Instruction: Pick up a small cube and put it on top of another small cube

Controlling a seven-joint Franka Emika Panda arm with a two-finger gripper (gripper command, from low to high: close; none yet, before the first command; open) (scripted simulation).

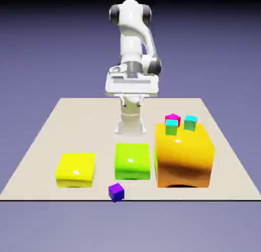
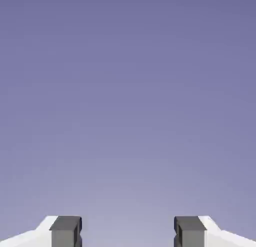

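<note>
Shown in the exterior view, with the lower corner just past the line of the table's [image 1: 76, 123] front edge: the purple cube [image 1: 116, 192], tilted to the camera, below the green block [image 1: 132, 161] at lower middle. Cannot tell from this angle how much of its base has support. Can see bare tabletop to its left and right along the front strip, and a wide open stretch at middle left, above the yellow block [image 1: 76, 170]. Between yellow and green blocks, a modest gap; between green and the big orange block [image 1: 183, 156] at lower right, only a thin one.

At middle right, can find the magenta cube [image 1: 173, 117], half hidden behind a cyan-topped green cube [image 1: 172, 127], with another cyan-topped cube [image 1: 190, 123] just to the right. Tight room there; cannot tell exactly what lies under the magenta one.

In the hand view, only plain blue-violet backdrop beyond the gripper [image 2: 128, 232]: fingers wide apart at lower left and lower right, with nothing held between. Visible only in the exterior view: table, blocks, cubes and the white arm [image 1: 131, 44] at upper middle.
</note>
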